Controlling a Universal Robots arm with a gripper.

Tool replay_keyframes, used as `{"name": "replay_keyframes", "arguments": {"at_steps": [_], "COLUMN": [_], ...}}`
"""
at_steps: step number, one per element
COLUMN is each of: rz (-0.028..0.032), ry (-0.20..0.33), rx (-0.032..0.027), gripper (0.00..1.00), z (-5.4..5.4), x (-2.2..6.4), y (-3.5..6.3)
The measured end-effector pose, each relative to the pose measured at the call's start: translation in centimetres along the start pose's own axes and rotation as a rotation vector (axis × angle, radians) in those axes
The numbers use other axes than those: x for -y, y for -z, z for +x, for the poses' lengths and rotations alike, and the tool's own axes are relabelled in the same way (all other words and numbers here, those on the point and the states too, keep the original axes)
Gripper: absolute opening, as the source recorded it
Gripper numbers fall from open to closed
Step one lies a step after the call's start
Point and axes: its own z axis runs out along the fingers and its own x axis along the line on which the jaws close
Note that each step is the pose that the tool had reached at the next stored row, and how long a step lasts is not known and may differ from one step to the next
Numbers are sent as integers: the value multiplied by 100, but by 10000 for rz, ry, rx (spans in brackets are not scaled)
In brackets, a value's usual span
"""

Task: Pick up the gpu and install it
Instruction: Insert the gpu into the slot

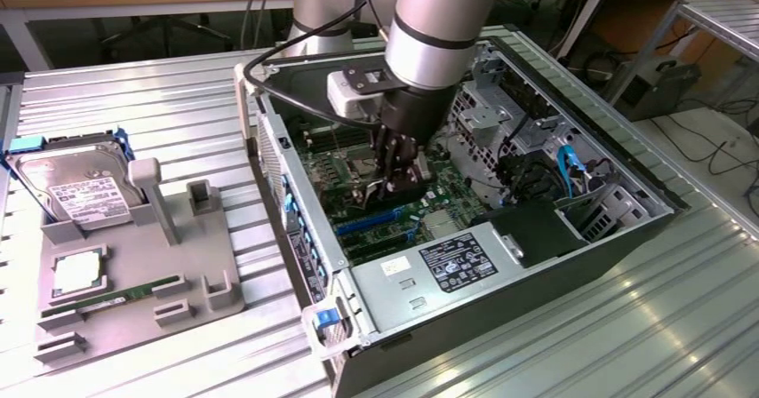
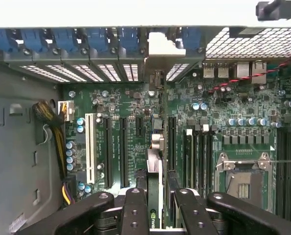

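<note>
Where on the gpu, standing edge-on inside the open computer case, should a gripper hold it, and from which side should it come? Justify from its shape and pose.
Grip the gpu by its free upper edge, coming straight down from above through the case opening. The card stands thin and upright over the motherboard slots, bracket toward the rear wall, so only its two flat faces offer opposing surfaces. The gripper holds it this way.

A ribbed metal table (image 1: 155, 105) carries two things. An open computer case (image 1: 617, 238) lies on its side on it. A grey holder tray (image 1: 142, 314) sits directly on the table, just beside the case, toward the exterior view's left, apart from it.
</note>
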Motion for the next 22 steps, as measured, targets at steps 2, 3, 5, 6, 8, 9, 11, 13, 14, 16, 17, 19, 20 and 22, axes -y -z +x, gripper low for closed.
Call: {"name": "replay_keyframes", "arguments": {"at_steps": [2,3,5,6,8,9,11,13,14,16,17,19,20,22], "rz": [6,8,11,12,12,11,11,11,11,11,11,11,10,11], "ry": [2,2,1,0,2,3,24,68,78,82,83,84,87,89], "rx": [0,1,1,1,0,-1,-2,-2,-2,-2,-3,-3,-5,-5], "gripper": [26,26,26,26,26,26,26,26,26,26,26,26,26,26], "z": [0,0,0,0,-1,-3,-13,-28,-28,-29,-29,-29,-28,-28], "x": [-5,-5,-8,-11,-16,-20,-22,-22,-23,-24,-24,-24,-24,-24], "y": [-43,-60,-105,-123,-144,-149,-154,-160,-162,-175,-179,-193,-197,-203]}}
